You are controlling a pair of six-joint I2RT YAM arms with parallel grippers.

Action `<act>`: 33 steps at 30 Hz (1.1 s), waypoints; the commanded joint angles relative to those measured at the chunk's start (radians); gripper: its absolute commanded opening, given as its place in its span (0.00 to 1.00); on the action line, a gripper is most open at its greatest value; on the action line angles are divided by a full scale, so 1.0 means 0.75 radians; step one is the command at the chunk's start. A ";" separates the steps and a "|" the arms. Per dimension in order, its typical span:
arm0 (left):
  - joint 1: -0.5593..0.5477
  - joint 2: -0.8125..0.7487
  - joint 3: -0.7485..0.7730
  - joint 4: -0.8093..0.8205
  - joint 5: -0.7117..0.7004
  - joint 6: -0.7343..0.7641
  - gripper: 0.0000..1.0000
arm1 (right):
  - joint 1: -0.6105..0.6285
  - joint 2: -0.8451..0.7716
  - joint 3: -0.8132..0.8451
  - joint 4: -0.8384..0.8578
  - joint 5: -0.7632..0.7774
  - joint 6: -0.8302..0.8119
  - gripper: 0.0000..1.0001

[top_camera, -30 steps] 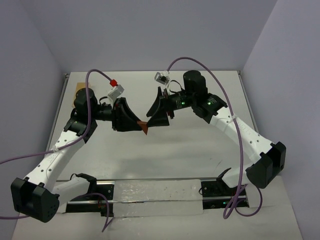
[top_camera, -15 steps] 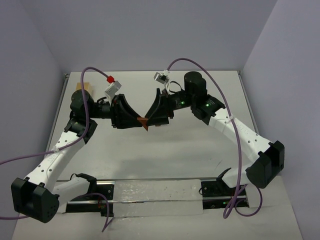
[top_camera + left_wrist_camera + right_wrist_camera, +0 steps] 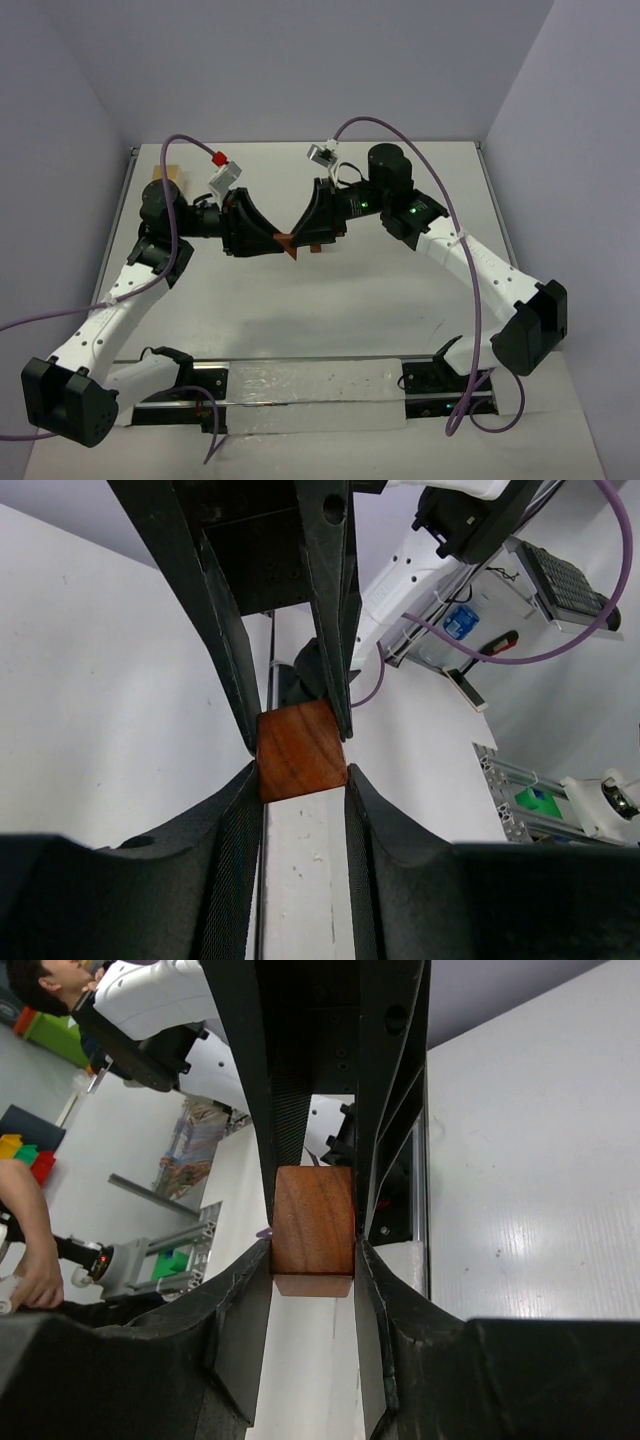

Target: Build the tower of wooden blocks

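White table [image 3: 380, 300] beneath both arms. Left gripper [image 3: 300, 772] and right gripper [image 3: 313, 1250] meet tip to tip, both pinching one reddish-brown wood block [image 3: 288, 240] between their fingertips.

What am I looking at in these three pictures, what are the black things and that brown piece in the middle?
These are two robot arms, the left arm and the right arm, bolted to a white table. The wide picture looks down from above and behind them. The other two come from a camera on each wrist, looking forward. The black wedges are the hands. The left hand and the right hand meet above the table, both closed on one reddish-brown wood block. A pale wooden box sits at the far left, partly hidden behind the left arm.
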 commanded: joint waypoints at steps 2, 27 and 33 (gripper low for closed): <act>0.019 -0.018 0.089 -0.368 -0.149 0.212 0.93 | -0.004 -0.028 0.047 -0.069 0.055 -0.065 0.00; 0.358 0.250 0.427 -1.217 -1.292 0.363 0.99 | -0.068 0.446 0.638 -0.951 1.936 0.165 0.00; 0.358 0.203 0.400 -1.201 -1.349 0.376 0.99 | -0.038 0.590 0.780 -1.063 1.978 0.146 0.00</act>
